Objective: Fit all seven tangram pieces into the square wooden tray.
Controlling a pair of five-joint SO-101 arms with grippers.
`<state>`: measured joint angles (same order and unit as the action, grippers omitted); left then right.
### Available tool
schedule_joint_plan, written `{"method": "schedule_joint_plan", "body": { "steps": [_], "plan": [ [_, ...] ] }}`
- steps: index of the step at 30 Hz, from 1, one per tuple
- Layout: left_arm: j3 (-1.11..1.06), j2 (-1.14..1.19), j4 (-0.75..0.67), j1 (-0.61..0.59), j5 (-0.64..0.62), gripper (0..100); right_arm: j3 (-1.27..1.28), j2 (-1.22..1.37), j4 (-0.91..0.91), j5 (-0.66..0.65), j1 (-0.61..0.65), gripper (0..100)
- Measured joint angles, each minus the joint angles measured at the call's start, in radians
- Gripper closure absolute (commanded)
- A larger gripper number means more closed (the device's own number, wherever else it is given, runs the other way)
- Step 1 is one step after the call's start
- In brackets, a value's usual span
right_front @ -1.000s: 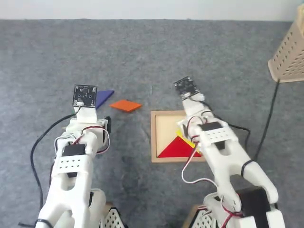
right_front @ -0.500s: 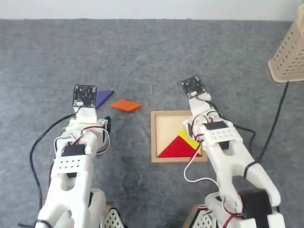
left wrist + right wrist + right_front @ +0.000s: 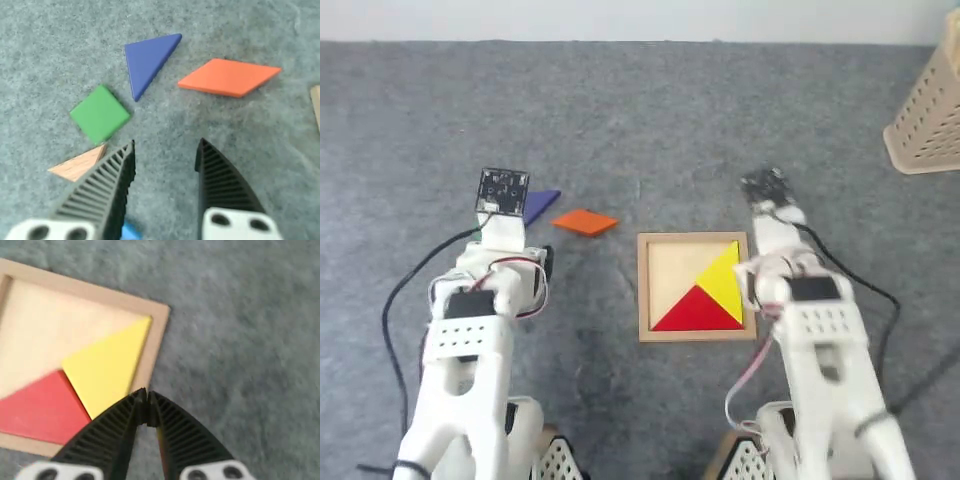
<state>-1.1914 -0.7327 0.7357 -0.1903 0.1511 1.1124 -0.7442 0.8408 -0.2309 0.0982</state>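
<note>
Tray held red triangle and yellow triangle; right pincer hung clenched, empty. Left pincer, released, needed to straddle the green square across its flat sides.

Tray: the left and far quarters are bare wood, open from above. Yellow triangle and red triangle fill the right and near quarters. Right gripper, jaws pressed together, hangs just outside the tray's right rim and blocks that side. Bare carpet lies between the tray and the orange parallelogram. Blue triangle, green square and wooden triangle lie apart, with carpet gaps between them. Left gripper, jaws spread, is over bare carpet, the wooden triangle just beside one finger. Perforated bin is well apart at the far right.
</note>
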Motion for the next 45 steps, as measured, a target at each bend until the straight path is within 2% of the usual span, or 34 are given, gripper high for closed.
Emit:
{"method": "schedule_joint_plan", "body": {
  "steps": [3, 9, 15, 19, 23, 27, 36, 45],
  "plan": [
    [0.092, 0.0, 0.13, 0.015, 0.061, 81, 0.141, -0.178, 0.018, -0.032, -0.049, 99.1],
    [0.321, 0.038, 0.365, 0.02, 0.08, 78, 0.384, -0.477, 0.095, -0.143, -0.112, 99.1],
    [0.652, 0.382, 0.563, -0.028, 0.08, 76, 0.512, -0.726, 0.206, -0.146, -0.219, 99.1],
    [0.888, 0.64, 0.643, -0.074, 0.078, 76, 0.554, -0.882, 0.272, -0.146, -0.258, 99.1],
    [1.073, 0.819, 0.681, -0.063, 0.107, 76, 0.554, -1.031, 0.356, -0.147, -0.256, 99.1],
    [1.223, 0.956, 0.687, -0.018, 0.221, 76, 0.552, -1.057, 0.377, -0.147, -0.259, 99.1],
    [1.339, 1.092, 0.709, 0.175, 0.713, 76, 0.552, -1.057, 0.377, -0.147, -0.258, 99.0],
    [1.341, 1.267, 0.635, 0.189, 0.93, 76, 0.552, -1.057, 0.377, -0.147, -0.258, 99.0]
  ]
}}
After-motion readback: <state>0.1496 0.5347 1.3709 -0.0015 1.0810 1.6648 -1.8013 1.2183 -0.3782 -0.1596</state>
